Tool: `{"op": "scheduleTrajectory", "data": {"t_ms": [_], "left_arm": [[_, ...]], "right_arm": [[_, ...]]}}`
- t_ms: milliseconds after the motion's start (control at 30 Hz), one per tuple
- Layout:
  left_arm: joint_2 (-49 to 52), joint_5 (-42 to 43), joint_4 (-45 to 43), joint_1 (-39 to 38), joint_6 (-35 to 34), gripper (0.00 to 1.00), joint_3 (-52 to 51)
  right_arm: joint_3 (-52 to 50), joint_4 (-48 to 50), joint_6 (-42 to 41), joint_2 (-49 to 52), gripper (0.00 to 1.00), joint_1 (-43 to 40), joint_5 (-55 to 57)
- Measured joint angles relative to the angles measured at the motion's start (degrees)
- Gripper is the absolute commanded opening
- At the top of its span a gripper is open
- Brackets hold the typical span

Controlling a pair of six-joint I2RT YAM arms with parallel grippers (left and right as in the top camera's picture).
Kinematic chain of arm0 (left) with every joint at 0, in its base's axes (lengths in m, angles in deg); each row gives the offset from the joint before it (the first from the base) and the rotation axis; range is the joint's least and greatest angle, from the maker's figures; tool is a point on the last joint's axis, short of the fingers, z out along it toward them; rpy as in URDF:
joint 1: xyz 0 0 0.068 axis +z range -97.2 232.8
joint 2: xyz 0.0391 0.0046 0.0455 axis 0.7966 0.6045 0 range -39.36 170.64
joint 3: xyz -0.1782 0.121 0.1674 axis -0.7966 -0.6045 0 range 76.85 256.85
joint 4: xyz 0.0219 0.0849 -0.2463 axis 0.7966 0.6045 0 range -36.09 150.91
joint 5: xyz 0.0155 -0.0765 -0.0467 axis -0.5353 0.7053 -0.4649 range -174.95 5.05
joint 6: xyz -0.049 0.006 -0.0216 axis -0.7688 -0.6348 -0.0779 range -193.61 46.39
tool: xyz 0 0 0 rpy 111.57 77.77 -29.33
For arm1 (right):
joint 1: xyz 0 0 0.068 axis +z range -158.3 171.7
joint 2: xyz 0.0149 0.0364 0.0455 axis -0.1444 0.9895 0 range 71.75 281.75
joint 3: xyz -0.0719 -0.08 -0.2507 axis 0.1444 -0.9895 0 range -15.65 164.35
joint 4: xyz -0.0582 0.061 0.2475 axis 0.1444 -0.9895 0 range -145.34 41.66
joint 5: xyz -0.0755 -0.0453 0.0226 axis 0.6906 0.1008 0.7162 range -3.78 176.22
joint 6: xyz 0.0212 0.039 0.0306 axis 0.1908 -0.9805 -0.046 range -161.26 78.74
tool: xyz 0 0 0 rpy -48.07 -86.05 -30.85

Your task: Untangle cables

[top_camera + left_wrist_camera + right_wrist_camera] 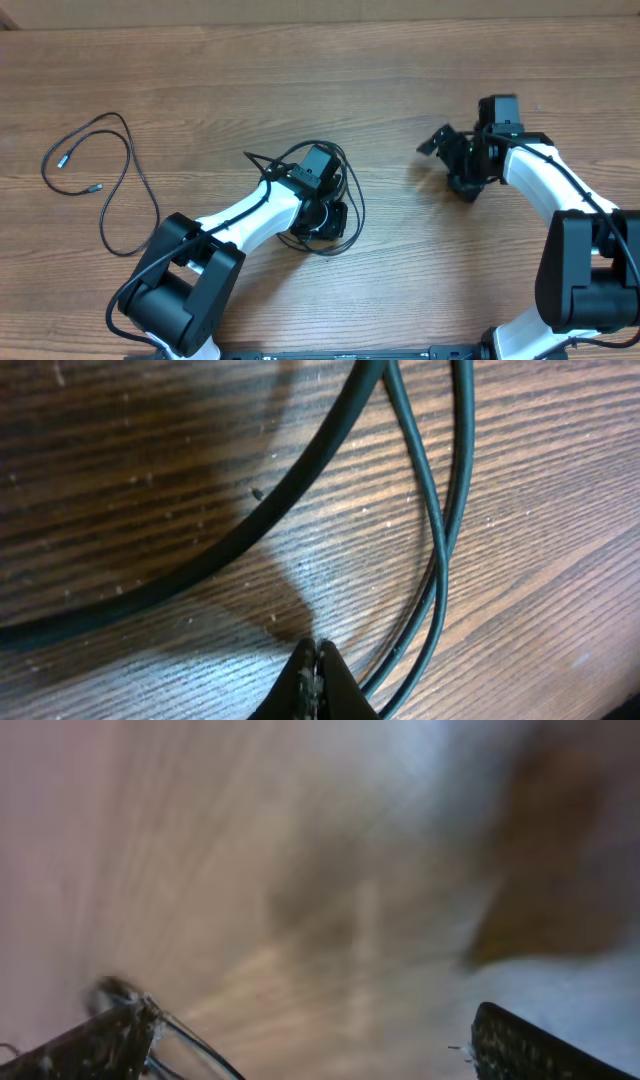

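Observation:
A bunch of black cables (360,205) lies in loose loops at mid-table, around my left gripper (322,222). In the left wrist view the left gripper (315,665) is shut, with its fingertips pressed together on the wood and nothing between them. Two thin cables (440,540) cross just to its right, and a thicker strand (250,530) arcs past on the left. A separate cable (133,165) with silver plug ends lies far left. My right gripper (452,165) hovers at the right, away from the cables. In the blurred right wrist view its fingers (530,1050) stand wide apart around empty space.
The wooden table (300,80) stretches to the back, with a lighter wall strip behind it. A thin dark strand (195,1045) shows beside the right gripper's left finger; what it is cannot be told. Both arms' white links rise from the near edge.

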Motion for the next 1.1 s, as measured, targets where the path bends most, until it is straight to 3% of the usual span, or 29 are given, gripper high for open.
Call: {"op": "scheduleTrajectory", "data": {"t_ms": [100, 200, 267, 300, 333, 367, 467, 567, 667, 833, 933, 1033, 1100], "left_arm": [[-1.84, -1.7, 0.17, 0.0, 0.61, 0.04, -0.02], [-9.9, -6.47, 0.57, 0.0, 0.92, 0.05, -0.07], [-16.37, -10.16, 0.74, 0.0, 1.05, 0.22, -0.04], [-18.95, -11.76, 0.79, 0.0, 1.25, 0.25, -0.04], [-20.31, -12.83, 0.98, 0.0, 1.46, 0.26, -0.04], [-21.46, -14.05, 1.4, 0.0, 1.77, 0.27, -0.02], [-20.35, -15.72, 1.81, -0.02, 2.58, 0.28, -0.04], [-16.65, -15.91, 1.77, -0.02, 2.89, 0.24, -0.15], [-12.63, -15.87, 1.77, -0.02, 3.06, 0.2, -0.39], [-9.84, -15.21, 0.31, -0.02, 3.48, 0.34, -0.96], [-9.27, -15.02, -1.66, -0.02, 4.61, 0.36, -0.96], [-7.65, -15.06, -3.78, -0.02, 5.62, 0.39, -0.96], [-6.49, -15.06, -4.87, -0.02, 5.81, 0.5, -0.96]], "right_arm": [[0.0, -3.54, 0.11, 0.0, 1.0, 0.07, 0.0], [0.0, -6.34, 0.07, 0.0, 1.0, 0.33, 1.03], [0.0, -6.27, 0.07, 0.0, 0.47, 0.37, 1.44], [0.0, -5.81, 0.09, 0.0, 0.29, 0.37, 1.4], [0.0, -5.46, 0.13, 0.0, 0.15, 0.37, 1.38], [0.0, -5.33, 0.07, 0.0, 0.13, 0.5, 1.31], [0.0, -5.77, -0.07, 0.0, 0.12, 1.66, 0.98], [-0.87, -4.98, 0.02, 0.0, 0.28, 5.38, 0.92], [-3.19, -3.58, 0.07, 0.0, 0.34, 10.12, 0.37], [-6.71, -0.79, -0.68, -0.13, 0.47, 17.84, -0.33], [-7.23, 0.79, -2.19, -0.44, 0.56, 21.03, -0.87], [-7.58, 1.88, -4.09, -0.76, 0.58, 23.67, -1.62], [-7.58, 2.05, -4.74, -0.76, 0.58, 23.78, -1.99]]}}
